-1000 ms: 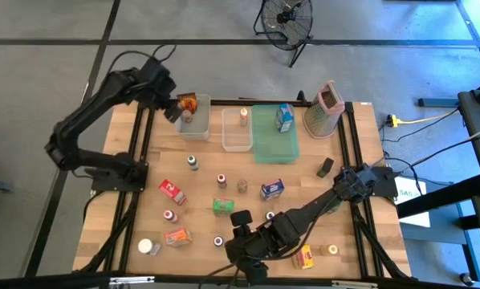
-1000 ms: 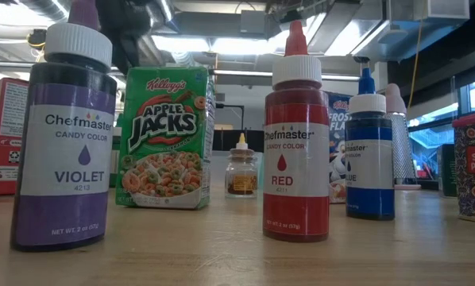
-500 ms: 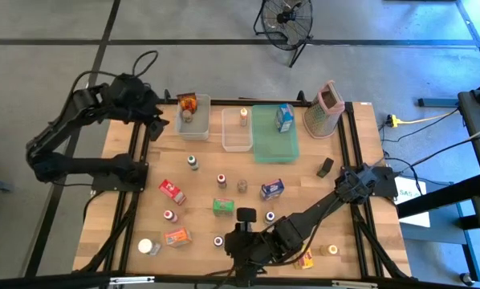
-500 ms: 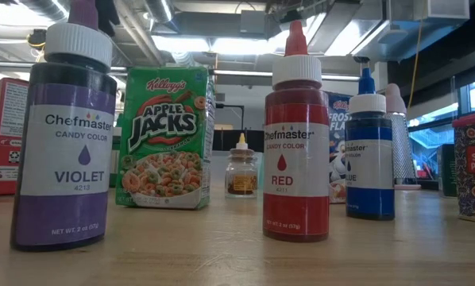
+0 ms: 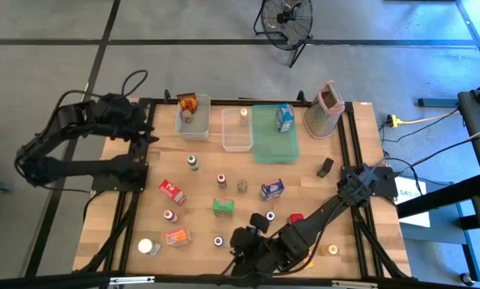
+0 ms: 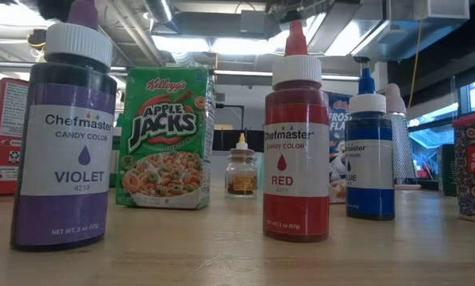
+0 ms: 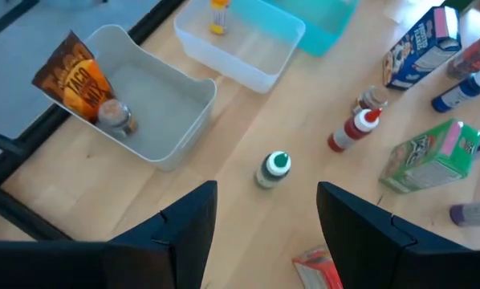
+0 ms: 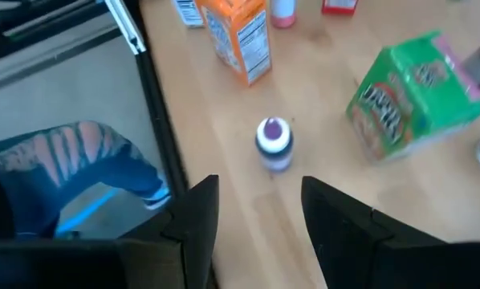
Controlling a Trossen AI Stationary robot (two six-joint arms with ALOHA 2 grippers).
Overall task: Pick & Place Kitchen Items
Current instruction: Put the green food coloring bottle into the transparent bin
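Looking down at my table, the left gripper (image 5: 148, 132) hangs at the left edge near the clear bin (image 5: 200, 128) holding the taco packet (image 5: 188, 102), fingers apart with nothing in them. My right gripper (image 5: 244, 245) hovers high at the front edge, fingers parted and empty too, right by the violet bottle (image 8: 274, 143). Other kitchen items, like the green cereal box (image 5: 222, 205), stay scattered mid-table.

Standing upright at table centre: green cereal box (image 5: 222, 205), with red-capped bottle (image 5: 221, 179) at twelve o'clock, blue cereal box (image 5: 272, 189) at two, violet bottle (image 5: 218, 240) at six. Lying tilted at nine o'clock: red box (image 5: 172, 191). Leaning in far bin: taco packet (image 7: 78, 80).
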